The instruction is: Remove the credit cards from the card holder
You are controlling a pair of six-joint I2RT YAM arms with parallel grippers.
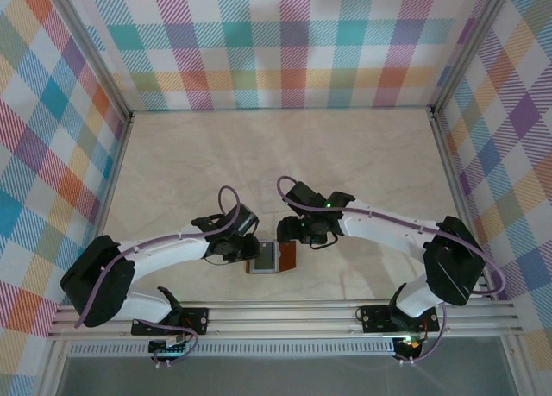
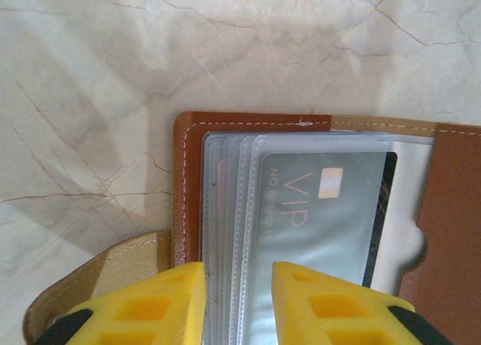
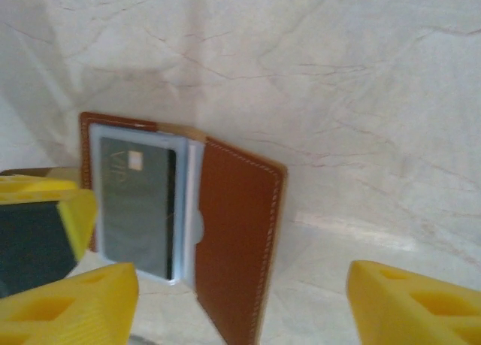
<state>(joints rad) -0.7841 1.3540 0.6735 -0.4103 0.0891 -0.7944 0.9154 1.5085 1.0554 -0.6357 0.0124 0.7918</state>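
- The table (image 1: pixel 345 154) bore the open card holder (image 1: pixel 274 258) near its front edge.
- The right gripper (image 3: pixel 244 277) hung over it, jaws wide and empty; it should pinch the card's exposed edge only.
- The left gripper (image 2: pixel 237 273) stood narrow astride the clear pockets (image 2: pixel 225 210); grip unclear.
- 1 VIP card (image 3: pixel 139 210) sat pocketed.

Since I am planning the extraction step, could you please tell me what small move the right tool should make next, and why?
Probably lower the right tool onto the dark VIP card, at its edge by the pocket cut-out, and pinch it. The card holder lies open, the left tool straddles its clear sleeves, and the right tool hangs open beside the card.
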